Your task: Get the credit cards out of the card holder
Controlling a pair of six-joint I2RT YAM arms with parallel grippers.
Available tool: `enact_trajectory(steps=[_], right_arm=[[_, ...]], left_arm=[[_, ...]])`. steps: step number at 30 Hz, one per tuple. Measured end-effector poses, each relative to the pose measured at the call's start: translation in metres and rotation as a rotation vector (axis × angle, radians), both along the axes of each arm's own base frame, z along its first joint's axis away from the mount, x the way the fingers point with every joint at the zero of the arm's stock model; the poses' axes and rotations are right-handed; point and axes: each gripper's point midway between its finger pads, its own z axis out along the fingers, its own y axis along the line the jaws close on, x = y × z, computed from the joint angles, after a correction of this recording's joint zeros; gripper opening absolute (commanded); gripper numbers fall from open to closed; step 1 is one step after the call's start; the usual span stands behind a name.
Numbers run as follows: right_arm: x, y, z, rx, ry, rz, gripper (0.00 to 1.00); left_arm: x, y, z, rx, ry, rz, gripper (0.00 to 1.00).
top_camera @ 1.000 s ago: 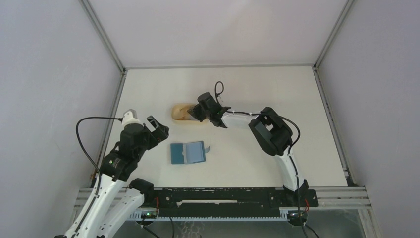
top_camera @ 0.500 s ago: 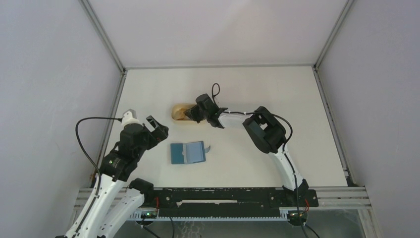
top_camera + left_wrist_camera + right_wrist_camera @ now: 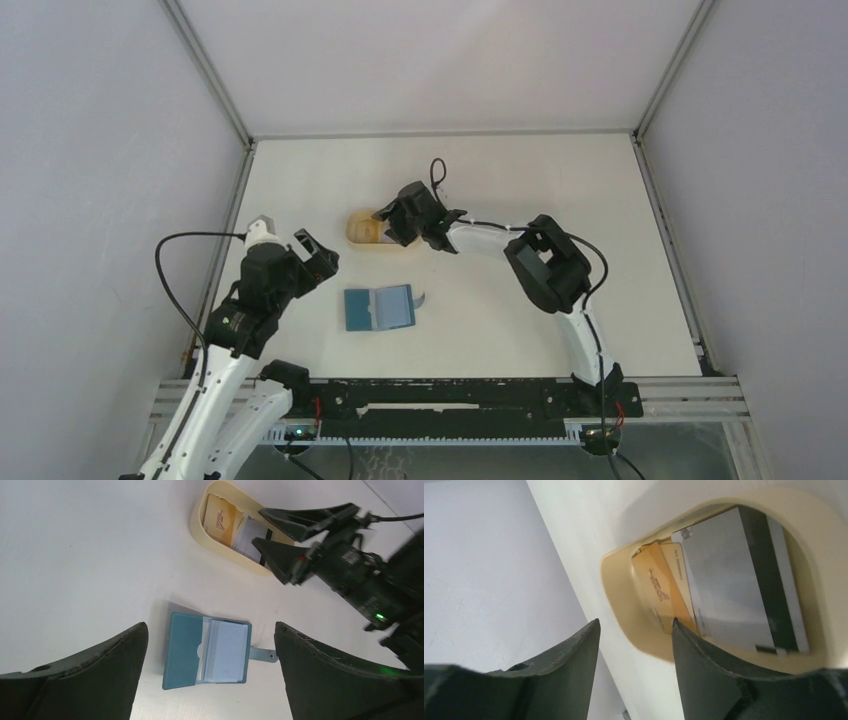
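In the tan dish (image 3: pixel 619 595), the cards (image 3: pixel 734 580) lie stacked at a slant, a grey one with a dark stripe over orange ones. The holder (image 3: pixel 207 650) lies open and flat on the table (image 3: pixel 520 180), near the dish and touching neither arm. We cannot tell whether its pale pockets hold more cards.

The right gripper (image 3: pixel 257 526) hangs low over the dish, fingers apart with nothing between them. The left gripper (image 3: pixel 211 627) hovers to the left of the holder, fingers spread wide and empty.

We see the first risk at the dish. The right fingertips sit close to the rim and the top card, so a slanted lift could catch an edge, flick a card out or drag the light dish.

If cards remain, the loose holder may slide with any pull unless one gripper pins it. Thin cards can slip from the fingertips or come out two at once. With both arms working so near, we judge a collision possible.
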Motion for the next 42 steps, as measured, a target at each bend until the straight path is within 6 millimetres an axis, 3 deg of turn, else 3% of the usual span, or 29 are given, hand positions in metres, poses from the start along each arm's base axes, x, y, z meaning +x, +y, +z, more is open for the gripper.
enact_trajectory(steps=[3, 7, 9, 11, 13, 15, 18, 21, 26, 29, 33, 42], right_arm=[[-0.008, -0.014, 0.026, -0.044, -0.058, 0.026, 0.73], [-0.036, -0.044, 0.094, -0.095, -0.209, 0.111, 0.83], [-0.06, -0.063, 0.134, -0.108, -0.318, 0.193, 0.98], [-0.087, -0.084, 0.165, -0.112, -0.428, 0.268, 1.0], [-0.118, -0.11, 0.178, -0.114, -0.542, 0.352, 1.0], [-0.144, -0.133, 0.172, -0.115, -0.621, 0.434, 1.0], [-0.156, -0.165, 0.142, -0.181, -0.646, 0.474, 1.0], [-0.148, -0.193, 0.125, -0.286, -0.642, 0.456, 1.0], [-0.125, -0.236, 0.141, -0.35, -0.703, 0.374, 1.0], [-0.117, -0.258, 0.14, -0.371, -0.708, 0.331, 1.0], [-0.118, -0.271, 0.133, -0.392, -0.697, 0.327, 1.0], [-0.12, -0.276, 0.133, -0.404, -0.697, 0.329, 1.0]], left_arm=[[0.005, 0.004, 0.0, -0.004, 0.002, 0.004, 1.0], [0.01, 0.007, 0.001, -0.012, -0.003, -0.003, 1.0], [0.012, 0.007, 0.001, -0.001, -0.006, -0.025, 1.0], [0.014, 0.004, 0.003, 0.009, -0.02, -0.057, 1.0], [0.016, 0.001, 0.007, 0.012, -0.041, -0.089, 1.0], [0.02, 0.0, 0.013, 0.011, -0.07, -0.11, 1.0], [0.028, 0.003, 0.02, 0.017, -0.113, -0.115, 1.0], [0.033, 0.008, 0.026, 0.038, -0.151, -0.117, 1.0], [0.04, 0.018, 0.043, 0.079, -0.238, -0.125, 1.0], [0.044, 0.024, 0.05, 0.083, -0.282, -0.117, 1.0], [0.044, 0.031, 0.046, 0.087, -0.287, -0.101, 1.0], [0.045, 0.028, 0.052, 0.084, -0.319, -0.119, 1.0]])
